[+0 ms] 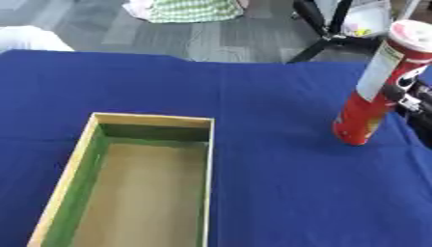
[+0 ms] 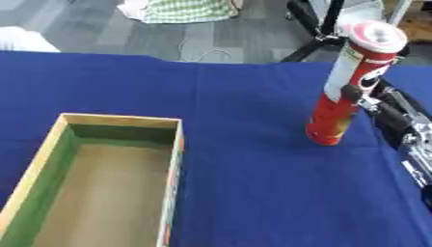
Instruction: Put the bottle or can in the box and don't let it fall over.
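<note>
The right hand (image 2: 381, 112) is seen at the right edge of the table, coming in from the right side. Its black fingers (image 2: 354, 92) are laid against the right flank of a tall red crisp can (image 2: 350, 82), about halfway up the tube. Whether the fingers are curled round the can or only pressed against it cannot be told, since the far side of the grip is hidden by the can itself. Silver joints of the arm are visible just below and behind the hand. The left hand is not seen in either view.

The red crisp can is stood with its base on the blue tablecloth (image 1: 278, 193), tilted slightly so that its top leans to the right. A pale lid with a red rim is carried on its top, and a white label panel is shown down its upper side.

Well apart from the can, to the left and nearer the camera, an open rectangular cardboard box (image 1: 93, 159) is placed on the cloth. Its inner walls are green, its floor is plain brown, and nothing is held inside it.

Beyond the table's far edge, a grey floor, black stand legs (image 1: 325, 29) and a green-checked cloth (image 1: 190, 9) are visible.
</note>
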Robot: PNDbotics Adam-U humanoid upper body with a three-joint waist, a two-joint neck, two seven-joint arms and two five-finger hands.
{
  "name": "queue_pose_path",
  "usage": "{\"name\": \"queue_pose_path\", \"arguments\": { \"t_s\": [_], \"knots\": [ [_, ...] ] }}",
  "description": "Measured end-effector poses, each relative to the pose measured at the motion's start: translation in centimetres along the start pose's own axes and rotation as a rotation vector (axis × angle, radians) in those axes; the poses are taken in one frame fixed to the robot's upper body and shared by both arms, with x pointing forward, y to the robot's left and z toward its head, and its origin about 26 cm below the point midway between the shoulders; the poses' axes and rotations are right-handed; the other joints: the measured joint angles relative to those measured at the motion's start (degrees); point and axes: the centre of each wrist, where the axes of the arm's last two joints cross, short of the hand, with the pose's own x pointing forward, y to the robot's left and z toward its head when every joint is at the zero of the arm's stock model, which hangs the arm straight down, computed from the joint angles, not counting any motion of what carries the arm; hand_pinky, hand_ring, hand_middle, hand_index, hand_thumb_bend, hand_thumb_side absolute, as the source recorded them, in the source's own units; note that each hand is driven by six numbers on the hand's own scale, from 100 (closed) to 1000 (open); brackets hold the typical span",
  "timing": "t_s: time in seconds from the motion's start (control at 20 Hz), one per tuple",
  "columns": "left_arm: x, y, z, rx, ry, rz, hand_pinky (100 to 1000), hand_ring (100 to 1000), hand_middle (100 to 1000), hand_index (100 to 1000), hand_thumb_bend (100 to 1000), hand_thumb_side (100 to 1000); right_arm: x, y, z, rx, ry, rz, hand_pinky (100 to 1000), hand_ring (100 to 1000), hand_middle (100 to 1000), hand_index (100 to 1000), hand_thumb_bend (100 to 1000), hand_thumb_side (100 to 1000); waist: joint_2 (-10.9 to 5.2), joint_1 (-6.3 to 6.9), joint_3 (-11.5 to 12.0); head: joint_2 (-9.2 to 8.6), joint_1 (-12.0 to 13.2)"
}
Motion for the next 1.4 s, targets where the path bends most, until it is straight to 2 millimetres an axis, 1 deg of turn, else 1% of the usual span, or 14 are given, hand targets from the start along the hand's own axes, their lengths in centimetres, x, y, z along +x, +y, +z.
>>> {"name": "queue_pose_path", "arguments": {
  "t_s": [0.25,0.6,1.0,1.3,1.4],
  "knots": [
    [0.1,0.0,-0.1,-0.001,-0.004,0.000,973,818,835,830,100,682,0.3,0.0,-0.2,-0.003,-0.006,-0.001,971,1000,1000,958,1000,549,0.53,-0.28,0.3,-0.57,-0.1],
    [0.2,-0.2,-0.2,-0.005,-0.008,0.001,974,818,836,830,100,683,0.7,0.1,-0.5,-0.010,-0.015,-0.003,971,1000,1000,953,1000,546,1.27,-0.34,0.6,-1.31,-0.2],
    [0.4,-0.2,-0.4,-0.007,-0.018,0.001,975,817,837,831,100,683,1.0,0.1,-0.7,-0.010,-0.024,-0.009,973,1000,1000,920,1000,541,1.58,-0.60,0.7,-1.39,-0.3],
    [0.5,-0.2,-0.4,-0.008,-0.020,0.001,976,817,837,831,100,684,1.1,0.0,-0.8,-0.012,-0.025,-0.007,974,1000,1000,901,1000,539,1.74,-0.62,0.9,-1.82,-0.3],
    [0.5,-0.2,-0.4,-0.008,-0.020,0.001,976,817,837,830,100,683,1.1,0.0,-0.8,-0.012,-0.025,-0.007,971,1000,1000,878,1000,530,1.85,-0.63,0.9,-1.84,-0.3]
  ]
}}
